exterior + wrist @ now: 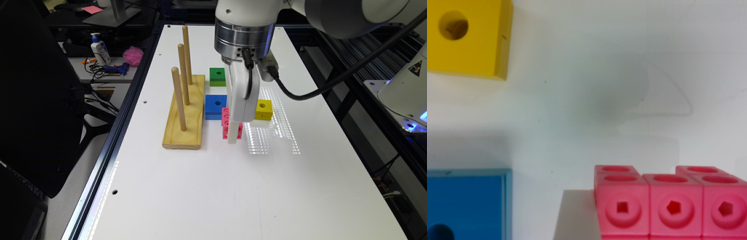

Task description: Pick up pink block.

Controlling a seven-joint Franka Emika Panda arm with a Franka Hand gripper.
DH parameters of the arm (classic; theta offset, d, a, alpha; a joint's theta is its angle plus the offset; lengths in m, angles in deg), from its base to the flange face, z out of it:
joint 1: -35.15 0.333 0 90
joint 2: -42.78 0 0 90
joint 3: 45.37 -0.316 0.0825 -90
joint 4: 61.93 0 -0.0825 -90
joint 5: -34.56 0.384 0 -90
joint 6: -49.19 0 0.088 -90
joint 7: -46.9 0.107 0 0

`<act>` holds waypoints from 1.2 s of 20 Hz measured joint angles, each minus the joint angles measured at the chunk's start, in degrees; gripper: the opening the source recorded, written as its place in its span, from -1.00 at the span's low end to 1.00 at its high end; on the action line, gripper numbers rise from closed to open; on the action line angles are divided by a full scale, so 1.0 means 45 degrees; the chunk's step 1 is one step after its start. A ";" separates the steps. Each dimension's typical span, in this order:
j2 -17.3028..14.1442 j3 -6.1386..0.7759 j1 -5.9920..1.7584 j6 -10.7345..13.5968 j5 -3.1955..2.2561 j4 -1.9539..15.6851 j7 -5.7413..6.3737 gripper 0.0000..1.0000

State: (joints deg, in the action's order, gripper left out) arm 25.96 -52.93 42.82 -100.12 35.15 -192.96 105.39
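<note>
Against the white table (pixel 200 186), roughly mid-surface, the pink block (pixel 225 116) is seen below the gripper body, a row of small joined cubes with a round dimple in each face. It is seen just beside the blue block (pixel 215 106), at that block's nearer corner, and between it and the yellow cube (pixel 263 110). Blue and pink look to be touching or nearly so in the exterior view; cannot tell whether pink is higher.

Gripper (pixel 233 133): white body hangs straight down over the pink block, its lower end at block level and covering the middle of the block. Neither view shows whether it is closed on the block and has hold of it, so its state cannot be told.

Wrist view: pink block (pixel 672 205) close up, three dimpled cubes across; blue block (pixel 467 205) and yellow cube (pixel 469 37) apart from it, bare table between.

Green block (pixel 217 76) sits beyond the blue one, towards the far edge. Wooden peg board (pixel 185 116) with three upright pegs lies along the exterior view's left of the blocks, near the table's long edge, well apart from the yellow cube.
</note>
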 joint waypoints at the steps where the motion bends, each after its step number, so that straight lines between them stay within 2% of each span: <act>1: 0.0073 -0.0002 0.0000 0.0036 0.0000 0.0001 0.0000 -1.00; 5: 0.0683 -0.0010 0.0000 0.0648 0.0000 -0.0001 0.0002 -1.00; 10: 0.1208 -0.0017 0.0000 0.1129 0.0000 0.0000 0.0009 -1.00; 16: 0.2217 -0.0035 0.0000 0.2107 0.0009 0.0001 0.0032 -1.00; 21: 0.2685 -0.0041 0.0000 0.2503 0.0010 0.0003 0.0040 -1.00; 24: 0.2772 -0.0043 0.0000 0.2554 0.0010 0.0003 0.0042 -1.00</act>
State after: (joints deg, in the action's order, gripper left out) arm 38.43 -53.12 42.82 -88.63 35.19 -192.94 105.58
